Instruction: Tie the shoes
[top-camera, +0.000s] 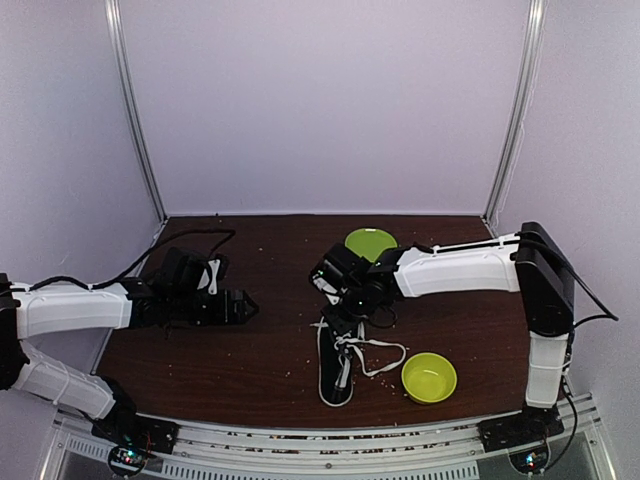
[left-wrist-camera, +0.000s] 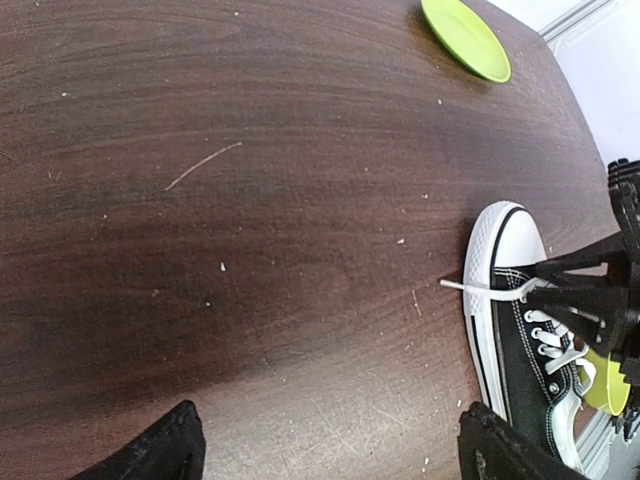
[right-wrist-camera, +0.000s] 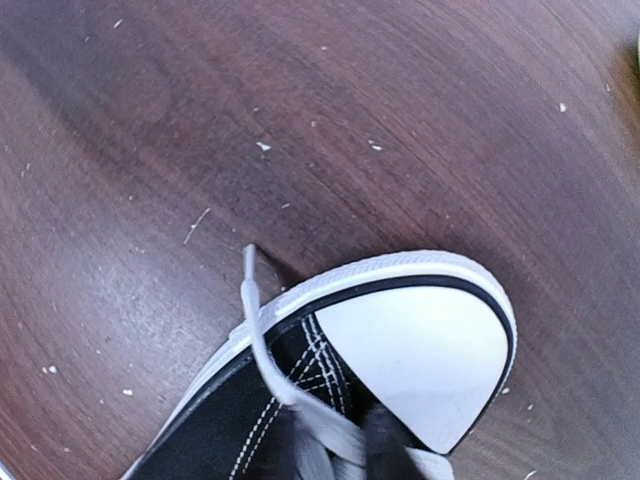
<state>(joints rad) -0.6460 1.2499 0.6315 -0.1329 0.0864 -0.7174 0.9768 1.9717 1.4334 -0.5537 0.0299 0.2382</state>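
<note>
A black canvas sneaker (top-camera: 336, 368) with a white toe cap lies on the dark wooden table (top-camera: 230, 350), toe toward the back. Its white laces (top-camera: 376, 356) trail loose to its right. My right gripper (top-camera: 343, 305) hangs over the toe end. In the right wrist view its dark fingers (right-wrist-camera: 385, 440) are closed on a white lace (right-wrist-camera: 258, 345) that runs across the black canvas beside the toe cap (right-wrist-camera: 420, 350), its tip sticking out past the rim. My left gripper (top-camera: 248, 305) is open and empty, left of the shoe. In the left wrist view its gripper (left-wrist-camera: 335, 455) is over bare table, the sneaker (left-wrist-camera: 520, 350) at right.
A green plate (top-camera: 370, 242) lies behind the shoe and a green bowl (top-camera: 429, 377) stands to its right near the front. White walls and metal posts close off the back and sides. Crumbs speckle the table.
</note>
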